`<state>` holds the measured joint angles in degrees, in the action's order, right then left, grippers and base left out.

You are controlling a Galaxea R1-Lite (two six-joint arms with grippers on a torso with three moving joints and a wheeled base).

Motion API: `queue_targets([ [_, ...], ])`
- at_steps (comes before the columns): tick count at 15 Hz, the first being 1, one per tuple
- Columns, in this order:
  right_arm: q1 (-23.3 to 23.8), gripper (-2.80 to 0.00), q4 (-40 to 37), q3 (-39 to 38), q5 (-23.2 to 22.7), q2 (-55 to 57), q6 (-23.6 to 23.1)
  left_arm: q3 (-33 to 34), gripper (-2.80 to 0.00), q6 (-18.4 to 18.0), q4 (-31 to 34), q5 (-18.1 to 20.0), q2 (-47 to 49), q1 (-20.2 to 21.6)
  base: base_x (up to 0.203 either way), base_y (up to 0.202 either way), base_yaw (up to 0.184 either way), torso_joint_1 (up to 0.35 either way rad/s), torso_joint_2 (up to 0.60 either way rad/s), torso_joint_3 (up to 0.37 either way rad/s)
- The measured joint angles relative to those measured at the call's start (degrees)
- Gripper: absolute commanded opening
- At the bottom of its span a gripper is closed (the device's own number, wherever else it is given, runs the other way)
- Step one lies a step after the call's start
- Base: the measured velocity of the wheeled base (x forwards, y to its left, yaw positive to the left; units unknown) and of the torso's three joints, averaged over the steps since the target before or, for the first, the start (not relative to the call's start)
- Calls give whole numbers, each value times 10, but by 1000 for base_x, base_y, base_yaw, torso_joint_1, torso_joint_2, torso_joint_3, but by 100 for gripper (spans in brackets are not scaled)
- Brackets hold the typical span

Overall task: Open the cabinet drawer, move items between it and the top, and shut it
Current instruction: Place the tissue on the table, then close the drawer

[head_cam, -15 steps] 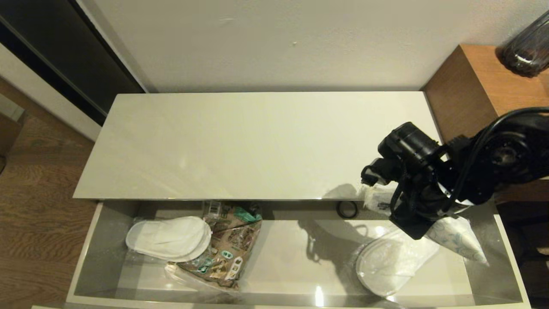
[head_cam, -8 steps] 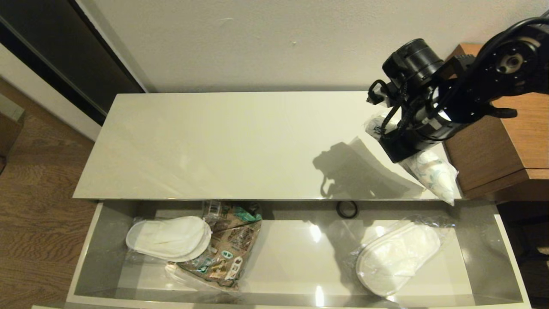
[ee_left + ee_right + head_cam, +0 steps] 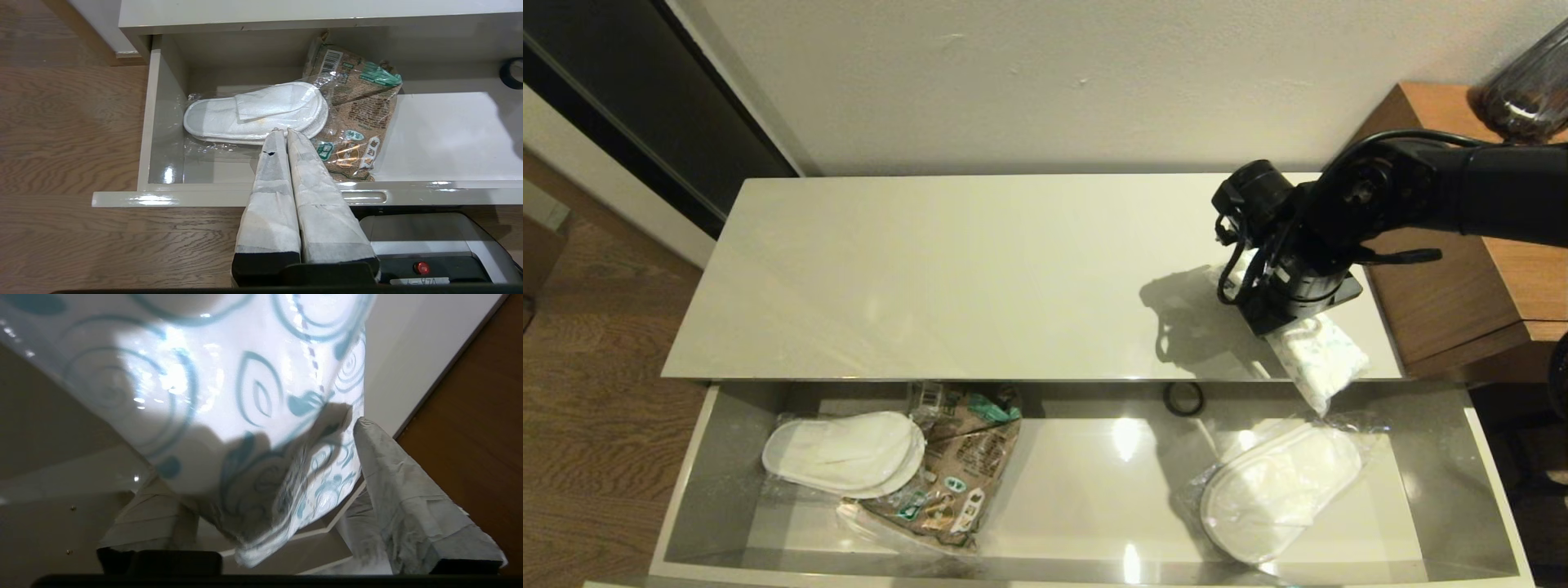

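The cabinet drawer (image 3: 686,490) stands pulled out below the cream top (image 3: 980,278). My right gripper (image 3: 1278,322) hangs over the top's right end. Its fingers (image 3: 392,490) are open, spread wide either side of the white tissue pack (image 3: 1319,359) with teal print. The pack rests on the top, its end sticking past the front edge. Two bagged pairs of white slippers (image 3: 845,453) (image 3: 1278,490) and the black tape roll (image 3: 1183,398) lie in the drawer. My left gripper (image 3: 282,132) is shut and empty, parked in front of the drawer's left part, out of the head view.
A brown printed snack bag (image 3: 960,465) lies beside the left slippers. Brown wooden furniture (image 3: 1445,188) with a dark glass jar (image 3: 1523,98) adjoins the top on the right. A wall runs behind the top. The drawer's front edge has a recessed handle strip (image 3: 363,197).
My right arm lifted the tissue pack out of the drawer's right end, swung it over the top, then lowered it; the pack now rests on the top and the fingers have spread.
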<state>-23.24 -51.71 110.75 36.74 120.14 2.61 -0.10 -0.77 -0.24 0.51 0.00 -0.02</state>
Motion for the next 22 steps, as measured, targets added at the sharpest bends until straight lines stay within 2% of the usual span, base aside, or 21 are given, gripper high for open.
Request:
queue_targets([
  [4, -23, 0, -35, -1, -12, -41, -5, 0, -280, 0, 0, 0, 0, -1, 0, 0, 0, 0, 0, 0],
  [9, -62, 0, -32, -4, -7, -88, -11, 0, -280, 0, 0, 0, 0, 0, 0, 0, 0, 0, 0, 0],
  [13, -154, 0, -107, -68, -42, -150, -6, 0, -280, 0, 0, 0, 0, -1, 0, 0, 0, 0, 0, 0],
  [16, -238, 0, -118, -148, -47, -200, -3, 0, -280, 0, 0, 0, 0, -1, 0, 0, 0, 0, 0, 0],
  [19, -280, 0, -109, -207, -47, -228, 12, 0, -280, 0, 0, 0, 0, 0, 0, 0, 0, 0, 0, 0],
  [20, -291, -46, -102, -224, -47, -231, 29, 0, -280, 0, 0, 0, 0, -1, 0, 0, 0, 0, 0, 0],
  [21, -301, -280, -98, -238, -47, -232, 45, 0, -280, 0, 0, 0, 0, -1, 0, 0, 0, 0, 0, 0],
  [22, -311, -280, -97, -256, -48, -234, 62, 0, -280, 0, 0, 0, 0, -1, 0, 0, 0, 0, 0, 0],
])
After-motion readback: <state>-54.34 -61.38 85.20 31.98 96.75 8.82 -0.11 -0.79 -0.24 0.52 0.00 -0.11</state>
